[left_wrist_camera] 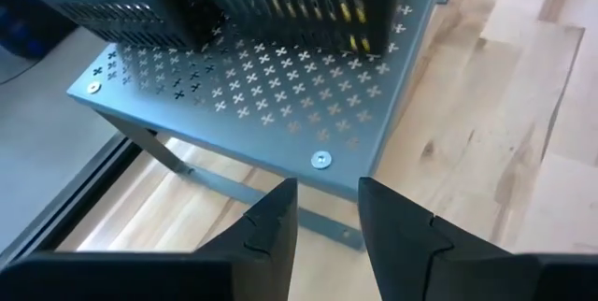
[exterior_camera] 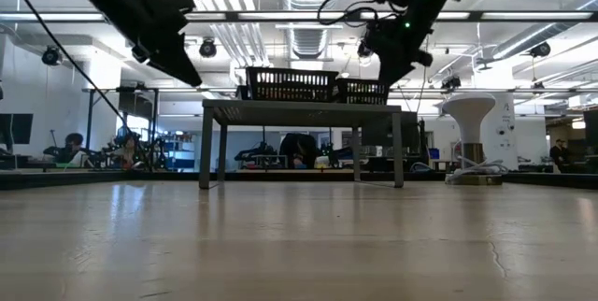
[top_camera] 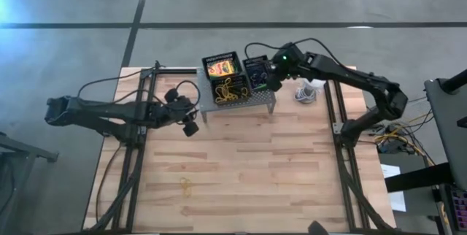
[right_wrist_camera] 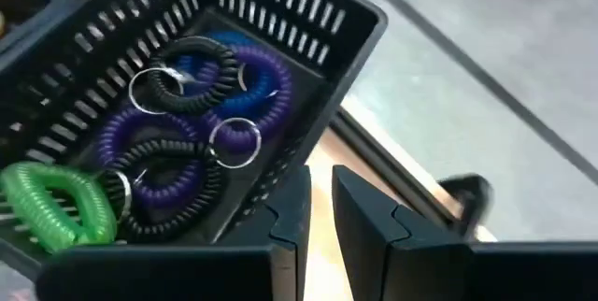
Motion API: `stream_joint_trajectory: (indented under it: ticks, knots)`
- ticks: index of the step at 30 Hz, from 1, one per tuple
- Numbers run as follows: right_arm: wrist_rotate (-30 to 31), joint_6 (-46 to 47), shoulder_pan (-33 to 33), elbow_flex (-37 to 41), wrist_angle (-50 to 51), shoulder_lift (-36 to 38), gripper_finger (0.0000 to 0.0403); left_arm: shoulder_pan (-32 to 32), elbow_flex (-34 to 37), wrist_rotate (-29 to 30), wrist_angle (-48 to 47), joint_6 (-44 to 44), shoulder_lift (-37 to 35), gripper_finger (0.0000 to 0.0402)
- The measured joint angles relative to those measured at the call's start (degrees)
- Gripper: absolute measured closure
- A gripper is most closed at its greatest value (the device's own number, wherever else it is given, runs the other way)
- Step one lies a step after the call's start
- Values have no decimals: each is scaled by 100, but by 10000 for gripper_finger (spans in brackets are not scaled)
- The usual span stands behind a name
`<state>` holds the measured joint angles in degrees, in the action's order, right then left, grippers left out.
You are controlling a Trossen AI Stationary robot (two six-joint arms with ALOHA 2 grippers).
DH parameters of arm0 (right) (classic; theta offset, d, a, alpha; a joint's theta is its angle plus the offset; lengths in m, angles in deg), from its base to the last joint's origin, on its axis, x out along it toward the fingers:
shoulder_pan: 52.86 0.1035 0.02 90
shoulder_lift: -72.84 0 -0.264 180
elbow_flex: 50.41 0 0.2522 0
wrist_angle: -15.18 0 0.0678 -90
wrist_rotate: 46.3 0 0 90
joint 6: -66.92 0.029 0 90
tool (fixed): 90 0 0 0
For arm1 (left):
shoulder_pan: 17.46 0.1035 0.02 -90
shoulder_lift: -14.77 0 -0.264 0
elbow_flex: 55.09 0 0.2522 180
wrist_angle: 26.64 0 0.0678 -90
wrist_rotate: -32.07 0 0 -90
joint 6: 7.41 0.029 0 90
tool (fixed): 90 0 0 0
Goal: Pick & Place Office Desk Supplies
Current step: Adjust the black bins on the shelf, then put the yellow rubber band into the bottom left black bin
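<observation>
Three black lattice baskets stand on the grey perforated shelf at the table's far edge. One holds a yellow-orange crayon box, one yellow rubber bands, one coiled loops in purple, blue, black and green with metal rings. My left gripper hovers open by the shelf's near-left corner, nothing between its fingers. My right gripper is shut and empty, just outside the coil basket's corner, above the shelf. A yellow band lies alone on the table near the front.
A white round object with a cord sits right of the shelf. Dark frame rails run along both table sides. Bare wooden tabletop spreads in front of the shelf. Beyond the far edge is grey floor.
</observation>
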<state>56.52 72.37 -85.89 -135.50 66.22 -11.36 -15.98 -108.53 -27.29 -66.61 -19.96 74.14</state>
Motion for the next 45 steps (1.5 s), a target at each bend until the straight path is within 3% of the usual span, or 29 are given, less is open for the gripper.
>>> stream_joint_trajectory:
  ticks: [6,10,17,23,28,34,38,45]
  knots:
    - [-658,-119,75,-393,-20,-283,355,2,290,-61,449,-9,-92,283]
    - [-697,-113,138,-542,76,-341,355,2,323,-79,546,11,-83,283]
    - [-159,25,232,-598,299,73,355,2,327,-279,542,41,-96,283]
    - [85,-125,1079,-166,2,689,355,-235,297,-1182,537,476,-342,283]
    - [76,-324,2278,686,-1102,994,355,-1019,355,-2097,499,706,-244,283]
    - [67,-725,3467,1915,-3294,970,355,-2577,543,-1878,433,489,248,283]
    - [66,-844,3905,2473,-4329,766,355,-3330,554,-1519,411,-250,533,283]
    - [6,-145,4203,2823,-5118,223,355,-3847,552,-1747,170,-2131,686,283]
